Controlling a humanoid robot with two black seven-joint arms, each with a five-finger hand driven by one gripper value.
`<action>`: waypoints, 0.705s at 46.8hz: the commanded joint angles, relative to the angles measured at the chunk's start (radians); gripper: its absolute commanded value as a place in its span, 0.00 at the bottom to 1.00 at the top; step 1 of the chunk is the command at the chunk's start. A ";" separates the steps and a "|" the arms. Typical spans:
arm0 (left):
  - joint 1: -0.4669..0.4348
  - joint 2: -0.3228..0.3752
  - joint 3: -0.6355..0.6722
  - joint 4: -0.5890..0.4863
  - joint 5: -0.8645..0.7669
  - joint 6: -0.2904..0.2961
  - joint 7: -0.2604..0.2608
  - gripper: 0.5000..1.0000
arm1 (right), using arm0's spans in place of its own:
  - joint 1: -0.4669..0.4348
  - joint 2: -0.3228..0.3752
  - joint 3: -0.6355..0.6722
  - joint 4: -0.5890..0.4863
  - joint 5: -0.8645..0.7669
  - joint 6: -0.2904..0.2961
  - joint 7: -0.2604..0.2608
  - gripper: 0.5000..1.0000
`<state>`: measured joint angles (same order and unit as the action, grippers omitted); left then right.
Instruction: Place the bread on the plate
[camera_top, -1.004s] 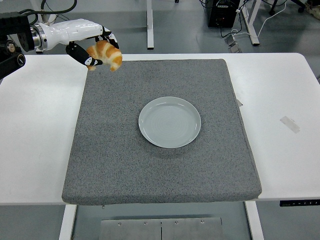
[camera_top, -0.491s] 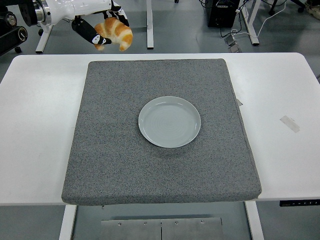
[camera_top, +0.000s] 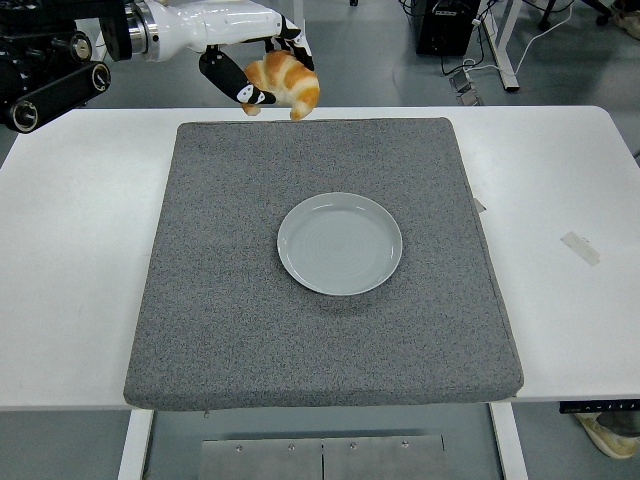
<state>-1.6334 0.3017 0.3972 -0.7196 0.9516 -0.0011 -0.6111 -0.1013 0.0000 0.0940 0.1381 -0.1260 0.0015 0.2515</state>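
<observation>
A golden-brown croissant (camera_top: 287, 82) hangs in the air above the far edge of the grey mat (camera_top: 220, 300), left of its middle. My left hand (camera_top: 262, 72), white-cased with black fingers, is shut on the bread. The arm comes in from the upper left corner. A round pale grey plate (camera_top: 339, 244) lies in the middle of the mat with nothing on it, well nearer and to the right of the bread. My right arm does not show.
The mat covers most of the white table (camera_top: 70, 260). A strip of clear tape (camera_top: 581, 247) lies on the table's right side. Desk legs and cables stand on the floor beyond the table.
My left hand has carried the croissant to the right, after lifting it higher, from over the mat's far left corner toward its middle. The plate has not moved.
</observation>
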 joint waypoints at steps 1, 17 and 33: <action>0.003 -0.026 0.000 0.002 0.000 0.009 0.000 0.25 | 0.000 0.000 0.000 0.000 0.000 0.000 0.000 1.00; 0.006 -0.116 0.000 -0.001 0.000 0.032 0.000 0.25 | 0.000 0.000 0.000 0.000 0.000 0.000 0.000 1.00; 0.027 -0.182 0.009 -0.003 0.015 0.032 0.000 0.26 | 0.000 0.000 0.000 0.000 0.000 0.000 0.000 1.00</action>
<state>-1.6095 0.1312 0.4050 -0.7216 0.9648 0.0311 -0.6107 -0.1014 0.0000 0.0935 0.1381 -0.1257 0.0015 0.2515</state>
